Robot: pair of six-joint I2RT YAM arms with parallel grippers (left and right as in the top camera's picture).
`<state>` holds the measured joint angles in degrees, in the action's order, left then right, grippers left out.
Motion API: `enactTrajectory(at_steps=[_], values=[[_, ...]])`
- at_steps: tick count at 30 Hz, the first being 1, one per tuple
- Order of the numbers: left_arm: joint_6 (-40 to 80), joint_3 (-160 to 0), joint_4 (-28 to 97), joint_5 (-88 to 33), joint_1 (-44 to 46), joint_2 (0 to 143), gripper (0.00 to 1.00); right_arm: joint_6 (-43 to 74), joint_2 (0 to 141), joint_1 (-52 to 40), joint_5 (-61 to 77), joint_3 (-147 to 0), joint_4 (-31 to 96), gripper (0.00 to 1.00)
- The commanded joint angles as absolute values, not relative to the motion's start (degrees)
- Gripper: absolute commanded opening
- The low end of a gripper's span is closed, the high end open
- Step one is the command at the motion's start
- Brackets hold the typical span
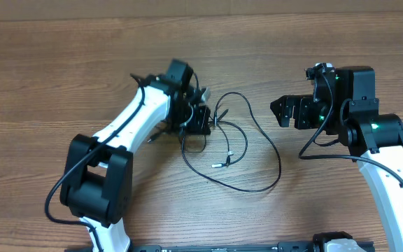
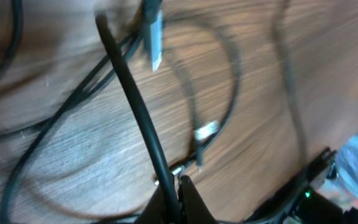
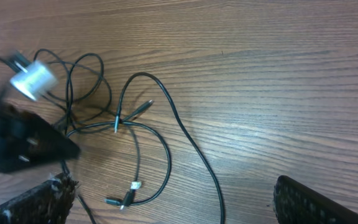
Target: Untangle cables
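Loosely looped cables point(image 1: 219, 126), well inside table point(image 1: 61, 63) edges

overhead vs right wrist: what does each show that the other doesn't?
Overhead only: both whole arms, the left arm and the right arm, plus the right claw seen from outside, apart from the cables.
Right wrist only: its own fingers spread wide at the bottom corners, and a silvery plug end in close detail.
Both: looped cables on the wooden table, with the left claw at the tangle.

Matt wood-grain table point(image 1: 61, 70), black rubbery-looking cables point(image 3: 117, 122) (silvery metal plug tips point(image 3: 134, 185)), smooth white plastic arm shells point(image 1: 135, 115)
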<state>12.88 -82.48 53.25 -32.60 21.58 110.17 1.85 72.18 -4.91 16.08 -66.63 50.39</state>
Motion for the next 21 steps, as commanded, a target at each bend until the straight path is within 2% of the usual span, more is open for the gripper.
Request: enactTrajectory(at_steps=[1,8,12,21], values=[[6.5,-92.6,55.6,-34.2,19.4,103.4,0.04,1.7,72.3,-4.8,15.7,-66.8,50.3,1.00],[6.0,-114.1,58.4,-38.9,11.9,94.8,0.04,1.7,72.3,-4.8,15.7,-66.8,50.3,1.00],[9.8,-123.7,58.4,-40.6,6.8,91.2,0.04,1.7,72.3,-4.8,15.7,-66.8,50.3,1.00],[16.3,-135.2,53.6,-45.6,-4.0,86.2,0.04,1.7,72.3,-4.8,15.7,-66.8,50.3,1.00]])
